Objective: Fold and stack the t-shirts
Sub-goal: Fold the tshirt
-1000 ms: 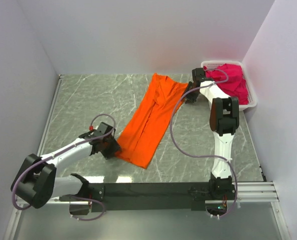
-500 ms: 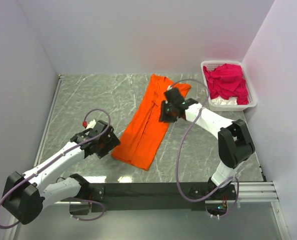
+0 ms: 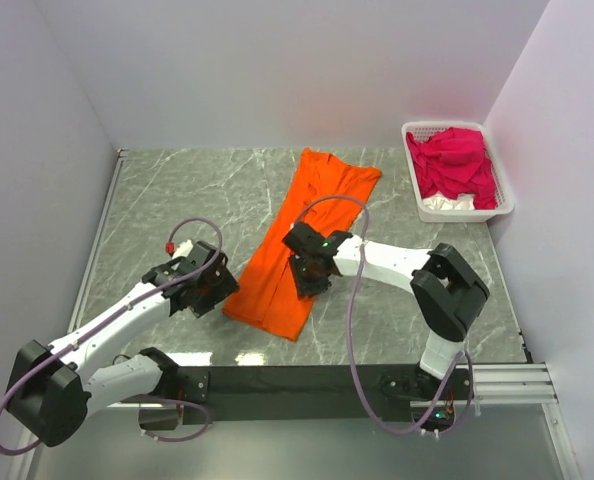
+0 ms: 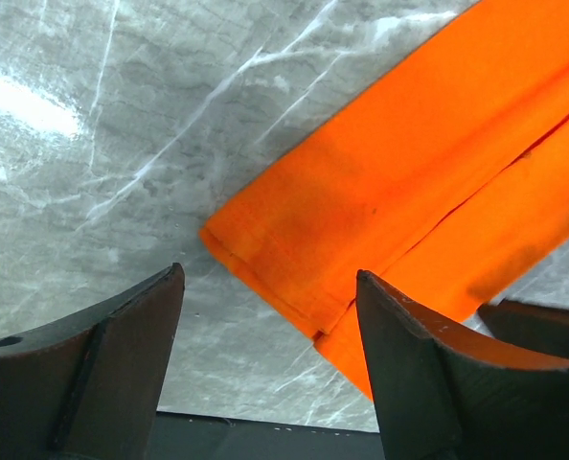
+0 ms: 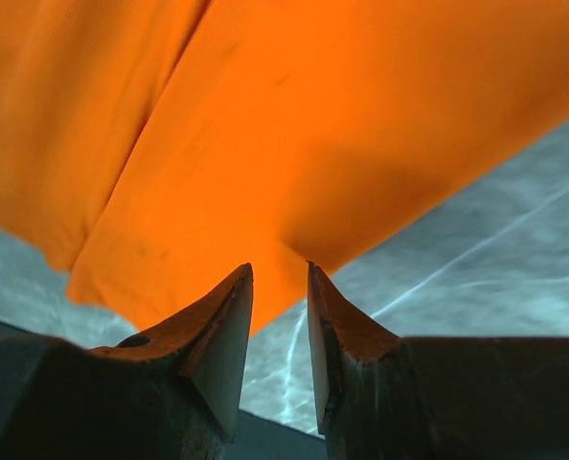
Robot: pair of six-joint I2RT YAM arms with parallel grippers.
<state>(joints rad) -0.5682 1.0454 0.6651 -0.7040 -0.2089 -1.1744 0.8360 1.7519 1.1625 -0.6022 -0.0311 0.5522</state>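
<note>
The bright orange t-shirt (image 3: 312, 205) lies on the marble table, folded into a long strip that runs from the back centre to the front left. My left gripper (image 3: 217, 290) is open wide beside the strip's near left corner; in the left wrist view that corner (image 4: 265, 249) lies between my left gripper's (image 4: 270, 273) jaws, just ahead of them. My right gripper (image 3: 305, 283) is over the strip's right edge near its front end. In the right wrist view my right gripper (image 5: 280, 266) has its jaws a narrow gap apart, with the orange cloth (image 5: 313, 115) edge just past the tips. Magenta-pink shirts (image 3: 457, 160) are heaped in the basket.
The white slotted basket (image 3: 507, 205) stands at the back right against the wall, with a bit of white cloth (image 3: 447, 203) under the pink heap. Walls close the table on the left, back and right. The black base rail (image 3: 307, 380) runs along the near edge.
My right arm has swung from the shirt's top end by the basket down along its right edge to near the front end. My left gripper has shifted only slightly. The shirt lies as before.
</note>
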